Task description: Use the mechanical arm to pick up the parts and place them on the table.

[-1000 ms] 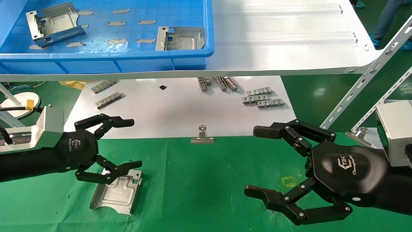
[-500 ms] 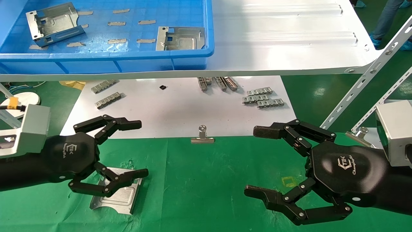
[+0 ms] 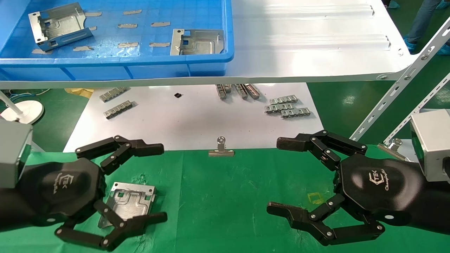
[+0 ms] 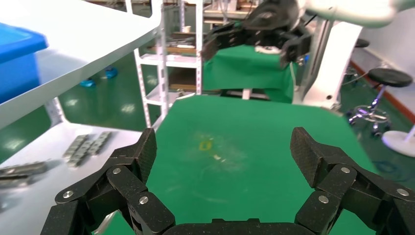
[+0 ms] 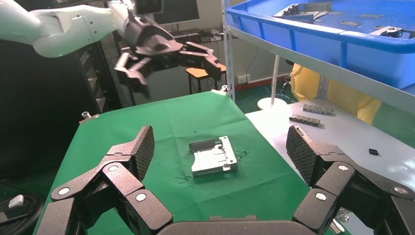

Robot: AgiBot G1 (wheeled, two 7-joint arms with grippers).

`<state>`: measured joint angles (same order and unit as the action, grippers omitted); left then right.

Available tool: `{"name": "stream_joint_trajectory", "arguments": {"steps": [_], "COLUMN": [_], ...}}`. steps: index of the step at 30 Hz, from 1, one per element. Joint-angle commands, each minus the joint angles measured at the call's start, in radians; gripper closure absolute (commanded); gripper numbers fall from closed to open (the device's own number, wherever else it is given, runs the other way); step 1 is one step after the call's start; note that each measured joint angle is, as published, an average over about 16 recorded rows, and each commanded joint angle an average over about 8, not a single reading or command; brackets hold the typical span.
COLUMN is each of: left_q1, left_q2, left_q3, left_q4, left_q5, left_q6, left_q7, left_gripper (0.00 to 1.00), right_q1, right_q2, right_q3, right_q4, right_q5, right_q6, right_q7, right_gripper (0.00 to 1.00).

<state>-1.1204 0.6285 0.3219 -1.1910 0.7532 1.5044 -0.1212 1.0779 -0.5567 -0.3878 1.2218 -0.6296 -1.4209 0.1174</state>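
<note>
One silver sheet-metal part lies flat on the green cloth table at the front left; it also shows in the right wrist view. My left gripper is open and empty, raised above the part. Its fingers frame bare green cloth in the left wrist view. Two more parts lie in the blue bin: one at its far left, one near its right wall. My right gripper is open and empty, parked over the cloth at the right.
The bin stands on a glossy white shelf overhanging a white sheet with small grey linked strips. A silver binder clip sits at the cloth's far edge, another at the right. A slanted metal strut rises at the right.
My left gripper has lifted off the part and drawn back toward me, uncovering most of the plate on the cloth. The right arm has not moved.
</note>
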Motion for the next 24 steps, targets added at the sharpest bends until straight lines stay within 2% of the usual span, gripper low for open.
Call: {"name": "stream_joint_trajectory", "arguments": {"steps": [1,10,24], "left_q1": [0.020,0.065,0.053], "left_q2": [-0.008,-0.024,-0.020], "left_q3": [-0.019,-0.060,-0.049], "left_q4": [-0.041,-0.132,-0.106], "left_q5": [-0.010,-0.034,-0.027], "left_q6": [-0.004,-0.012,-0.010], "left_q7": [-0.029,-0.084,-0.071], "left_gripper": [0.00,0.00,0.00], "right_q1": [0.000,0.000,0.000], "right_q2": [0.000,0.000,0.000], "right_q3": [0.000,0.000,0.000], "right_q4": [0.000,0.000,0.000], "right_q5": [0.000,0.000,0.000], "right_q6": [0.000,0.000,0.000], "right_q7": [0.000,0.000,0.000], "right_gripper": [0.00,0.00,0.00]}}
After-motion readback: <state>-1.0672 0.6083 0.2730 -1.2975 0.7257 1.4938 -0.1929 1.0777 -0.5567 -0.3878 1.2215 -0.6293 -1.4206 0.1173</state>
